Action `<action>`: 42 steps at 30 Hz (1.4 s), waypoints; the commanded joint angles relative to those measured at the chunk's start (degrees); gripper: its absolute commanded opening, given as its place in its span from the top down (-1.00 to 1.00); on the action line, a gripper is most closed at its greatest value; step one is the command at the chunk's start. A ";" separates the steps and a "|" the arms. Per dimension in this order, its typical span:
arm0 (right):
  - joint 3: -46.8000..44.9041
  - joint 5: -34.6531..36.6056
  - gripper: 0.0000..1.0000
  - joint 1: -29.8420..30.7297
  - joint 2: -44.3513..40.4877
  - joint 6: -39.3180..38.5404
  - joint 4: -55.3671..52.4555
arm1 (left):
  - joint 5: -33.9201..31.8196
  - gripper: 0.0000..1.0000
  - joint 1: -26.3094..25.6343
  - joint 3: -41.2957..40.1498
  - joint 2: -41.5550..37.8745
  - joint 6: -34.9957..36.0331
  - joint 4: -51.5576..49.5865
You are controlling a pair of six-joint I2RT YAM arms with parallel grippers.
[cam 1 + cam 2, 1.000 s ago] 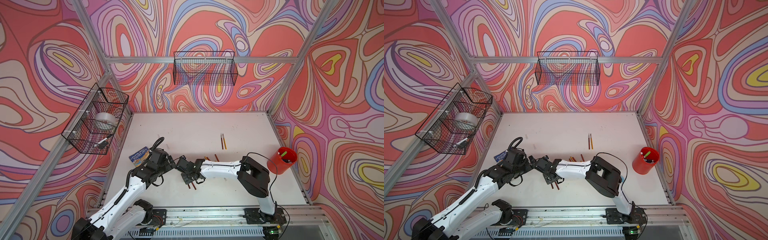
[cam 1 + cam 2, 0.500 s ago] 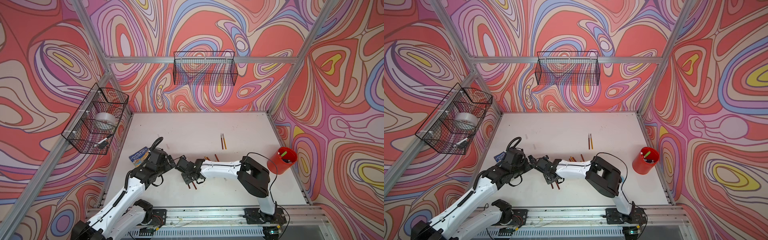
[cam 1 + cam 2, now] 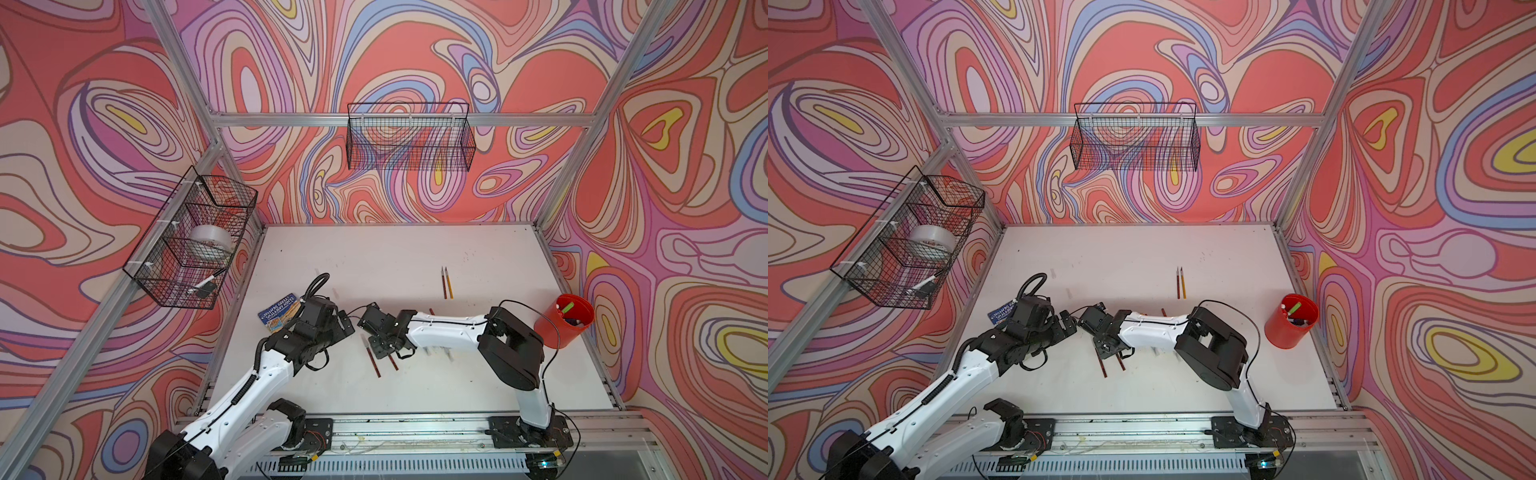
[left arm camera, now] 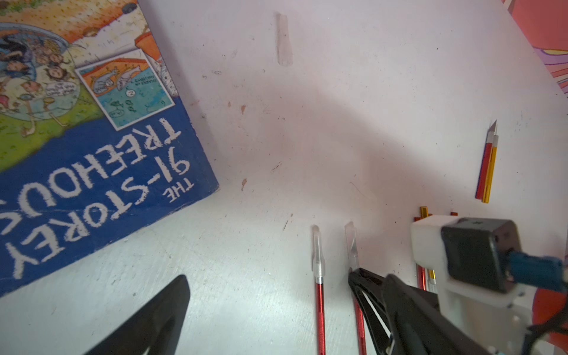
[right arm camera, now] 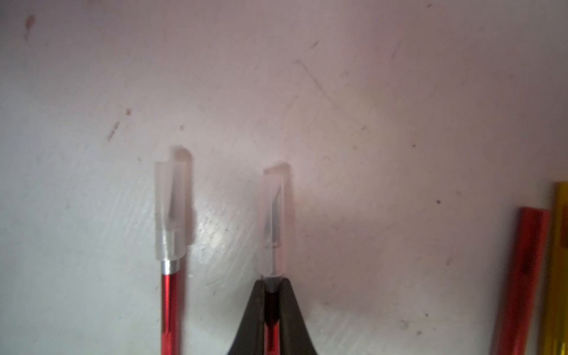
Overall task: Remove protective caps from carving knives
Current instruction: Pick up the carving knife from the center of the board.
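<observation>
R end effector (image 5: pixel 272 287) was clenched on a red knife (image 5: pixel 270 310), pinching the handle right below its see-thru cap (image 5: pixel 275 221). That cap was on, w/ the grey blade showing inside. The knife lay flat on the white counter (image 5: pixel 368 123). Just beside it, not touching, lay a 2nd red knife (image 5: pixel 169 307) w/ a 2nd cap (image 5: pixel 172 215) on its tip. Both pointed the same way.

L end effector (image 3: pixel 344 327) hung wide open w/ nothing in it. It was near the R one and next to a blue picture book (image 4: pixel 92 159).

A red & yellow pair of knives (image 4: pixel 487 166) lay touching side by side, blades bare, farther back on the counter. More handle ends (image 4: pixel 424 212) peeked out by the R arm. A red cup (image 3: pixel 565 328) stood at the counter's right edge.
</observation>
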 commanded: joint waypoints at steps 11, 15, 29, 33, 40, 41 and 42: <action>-1.99 -11.70 1.00 -8.66 -4.67 -1.96 5.93 | 4.53 -1.00 0.78 3.80 -0.81 5.76 6.31; -2.03 -15.52 1.00 -10.93 -5.92 -1.86 8.81 | 5.47 -1.00 0.74 3.80 -1.11 7.39 8.12; -3.80 -24.16 1.00 -19.94 -13.01 -0.29 20.11 | 16.51 -1.00 0.78 3.45 1.37 13.19 19.99; -4.99 -31.41 1.00 -23.80 -13.78 3.50 25.99 | 19.10 -1.00 0.74 4.06 3.35 13.45 23.77; -4.89 -36.30 1.00 -25.22 -14.35 7.77 33.62 | 28.81 -0.93 0.63 6.08 7.80 13.74 30.21; -5.26 -36.44 1.00 -25.19 -14.42 8.14 34.44 | 29.89 -0.90 0.61 6.95 8.96 13.83 30.34; -5.57 -36.97 1.00 -25.15 -14.40 8.71 35.65 | 30.74 -0.88 0.45 7.66 10.18 13.86 30.53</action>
